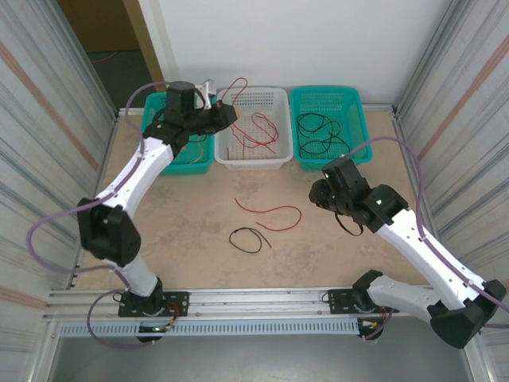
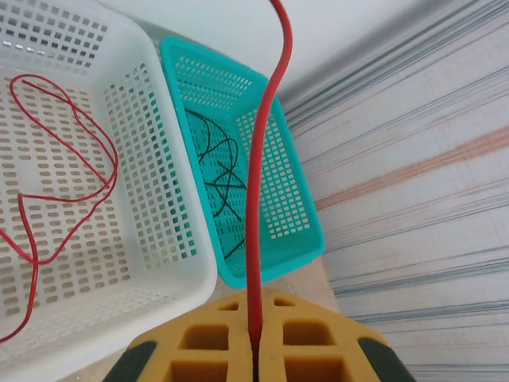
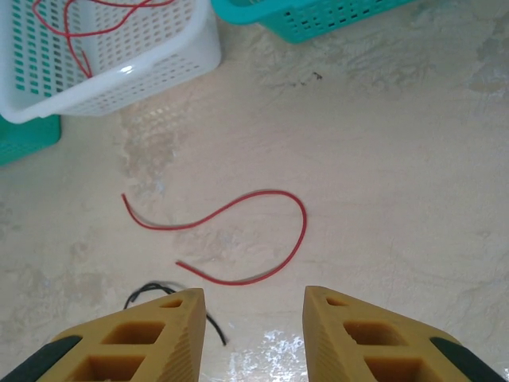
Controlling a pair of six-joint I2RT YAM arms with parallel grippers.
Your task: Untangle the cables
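Top external view shows the job partly done: some red cables (image 1: 258, 131) lie in the white basket (image 1: 253, 164) at the upper middle and black cables (image 1: 318, 131) lie in the teal basket (image 1: 318, 161) at the upper right. One loose red cable (image 1: 270, 213) and one loose black cable (image 1: 245, 239) lie apart on the counter (image 1: 183, 231) in the middle, waiting to be put away. In the left wrist view the left pincer (image 2: 254, 334) is squeezed tight on a red strand (image 2: 254, 239) above the baskets, and in the right wrist view the right pincer (image 3: 254, 314) has its fingers wide apart, holding nothing, over the loose red cable.
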